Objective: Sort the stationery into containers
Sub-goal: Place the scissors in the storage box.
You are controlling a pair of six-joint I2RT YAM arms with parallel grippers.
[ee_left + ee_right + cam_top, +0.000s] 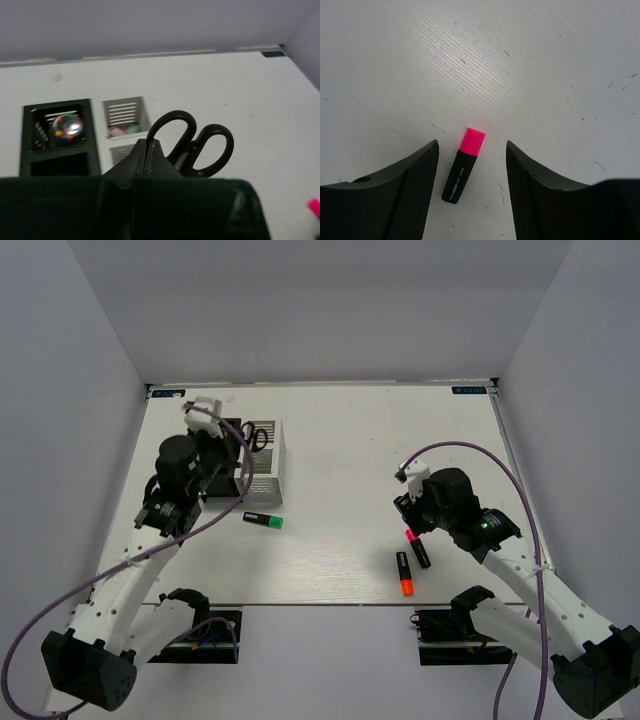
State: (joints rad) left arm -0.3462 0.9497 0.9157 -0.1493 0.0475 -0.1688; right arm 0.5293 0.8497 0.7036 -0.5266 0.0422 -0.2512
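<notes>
My left gripper [148, 146] is shut, with the black-handled scissors between its tips. It hangs over the containers, holding the scissors [194, 143] handles-up. One white compartment [126, 116] holds pink and green pieces. The black organiser [56, 131] sits to its left. My right gripper [472, 150] is open well above the table. A black marker with a pink cap [462, 167] lies flat on the table below its fingers, untouched. A green-capped marker [263, 521] and an orange-capped marker [404, 574] lie loose on the table.
White walls close in the table [340, 450] on three sides. The orange-capped marker lies just nearer than the pink-capped one [418, 549], close to the table's front edge. Purple cables loop off both arms.
</notes>
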